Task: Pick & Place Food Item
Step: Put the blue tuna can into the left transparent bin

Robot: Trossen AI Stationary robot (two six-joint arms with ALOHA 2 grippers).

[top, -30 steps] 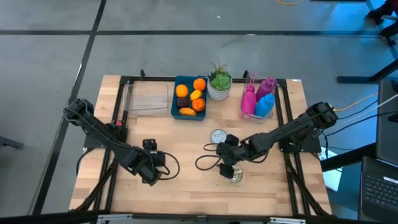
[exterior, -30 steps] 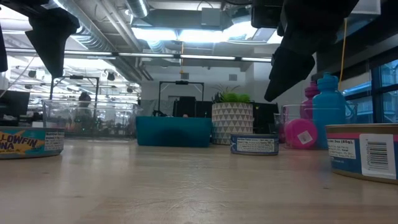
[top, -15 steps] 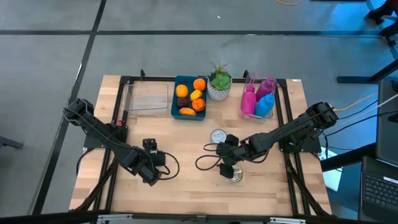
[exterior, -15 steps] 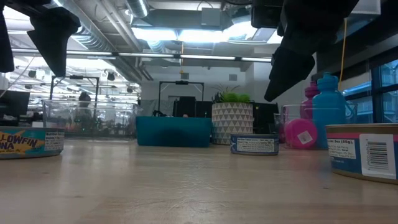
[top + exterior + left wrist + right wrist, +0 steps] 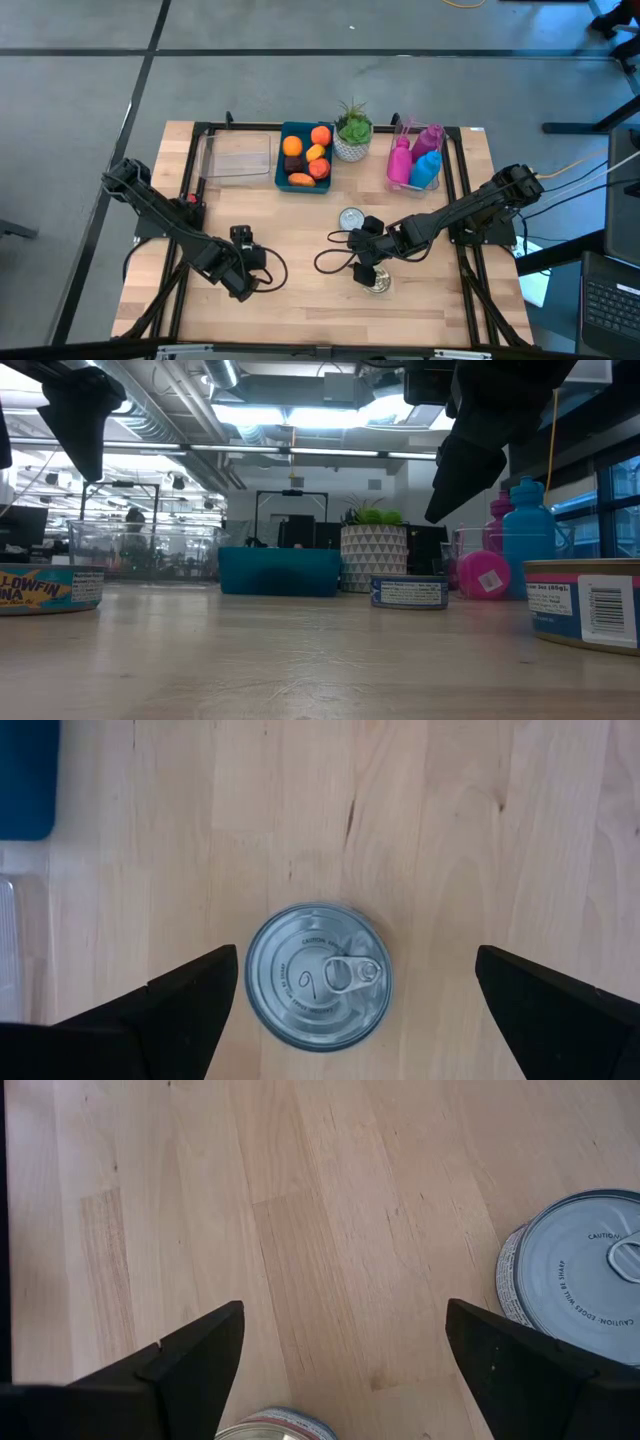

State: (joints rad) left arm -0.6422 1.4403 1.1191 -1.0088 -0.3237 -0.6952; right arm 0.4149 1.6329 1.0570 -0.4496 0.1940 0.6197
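**Hovering over the tins, both grippers empty**

Looking from the left, your left gripper [image 5: 240,285] hangs above the near-left part of the pale wooden table [image 5: 300,310], fingers spread wide and holding nothing. Its wrist view shows a round silver tin with a ring-pull lid [image 5: 318,974] lying flat on the wood, between the two dark fingers [image 5: 160,1005], nearer the left one, but not touched by them. In the low view the same tin appears as a blue-labelled tuna can at the left edge.

Further right, a second silver-lidded tin [image 5: 350,218] sits near the table's middle, and a third tin [image 5: 377,284] lies nearer you, right below your right gripper [image 5: 365,270]. That gripper also stands open and empty.

At the far edge, left to right, sit a clear plastic box [image 5: 238,158], a blue tray of oranges and other fruit [image 5: 287,131], a potted plant [image 5: 352,135] and a rack of pink and blue bottles [image 5: 418,160].

Expect each tin to be rigid, fairly heavy for its size, and slick on its metal lid and rim. Grip across the side wall, low on the label, not on the lid or ring-pull. Centre well, or the round wall may squirt sideways.
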